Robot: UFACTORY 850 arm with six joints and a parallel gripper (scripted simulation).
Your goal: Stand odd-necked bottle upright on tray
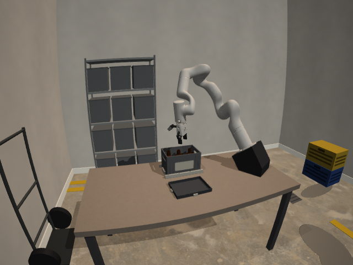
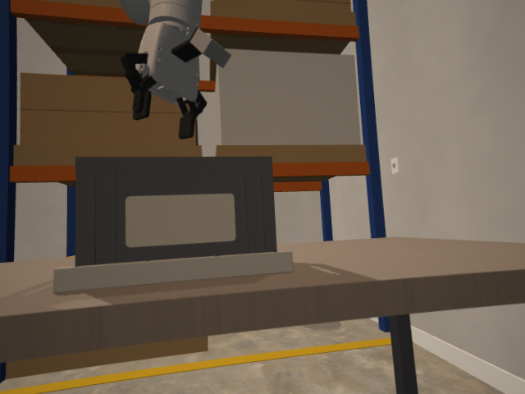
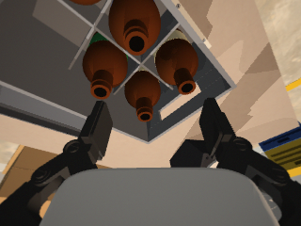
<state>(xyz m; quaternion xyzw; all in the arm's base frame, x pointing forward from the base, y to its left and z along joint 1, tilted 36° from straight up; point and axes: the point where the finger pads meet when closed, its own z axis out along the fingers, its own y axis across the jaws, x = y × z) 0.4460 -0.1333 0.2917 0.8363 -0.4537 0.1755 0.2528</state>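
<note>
1. Grey walls closed the room behind your table (image 1: 128, 205); a grey shelf rack (image 1: 86, 94) stood at 11 o'clock from the crate, and stacked yellow and blue boxes (image 1: 325, 162) sat on the floor at 3 o'clock, well apart from the table.
2. Your crate (image 1: 182, 165) stood on a pale base strip near the table's far edge, with the black tray (image 1: 174, 189) lying flat just in front of it, at 6 o'clock and apart from it.
3. You had bare table top running out from the tray toward 6, 7 and 9 o'clock, up to the curved near edge.
4. Your arm's black pedestal (image 1: 263, 159) sat at 3 o'clock from the crate, near the table's right edge.
5. Your gripper (image 1: 181, 138) hung above the crate's rim, pointing down, fingers spread wide and grasping nothing.
6. Through the wrist camera you saw brown bottles (image 3: 104, 66) standing in the crate's divider cells, mouths up, beyond the two fingers.
7. You could not tell from these views which neck differed.
</note>
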